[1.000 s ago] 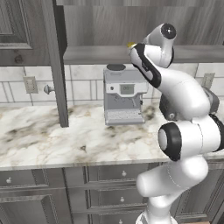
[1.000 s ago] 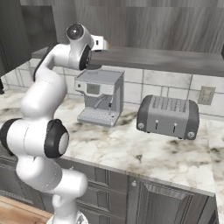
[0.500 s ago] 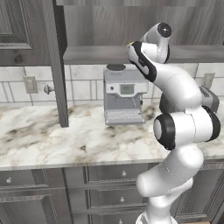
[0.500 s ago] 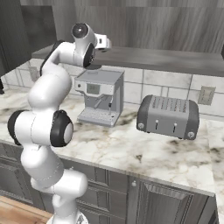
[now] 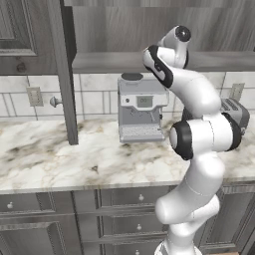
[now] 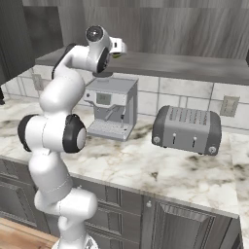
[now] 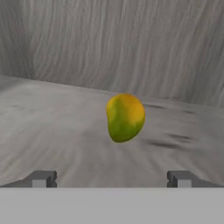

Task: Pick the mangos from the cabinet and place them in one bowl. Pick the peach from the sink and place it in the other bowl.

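A yellow-green mango [image 7: 125, 117] lies on the grey shelf [image 7: 52, 131] of the cabinet [image 6: 185, 29], straight ahead of my gripper [image 7: 111, 178] and a short way off. Both fingertips [image 7: 41, 178] stand far apart at the bottom of the hand view, so the gripper is open with nothing between them. From the right base view the gripper [image 6: 119, 47] sits at the shelf's front edge [image 6: 194, 68], above the coffee machine. The cabinet's tall plank door [image 5: 64, 74] stands open to the left of the arm.
Under the shelf, a coffee machine [image 5: 141, 109] stands on the marble counter [image 5: 50, 159], right below the hand. A grey toaster [image 6: 187, 129] sits to its right. Drawers with knobs [image 5: 139, 199] run below the counter. A second wall cabinet [image 5: 22, 35] hangs at the left.
The hand has pushed forward from the elbow side to the shelf's front edge. The jaws have stayed wide apart.
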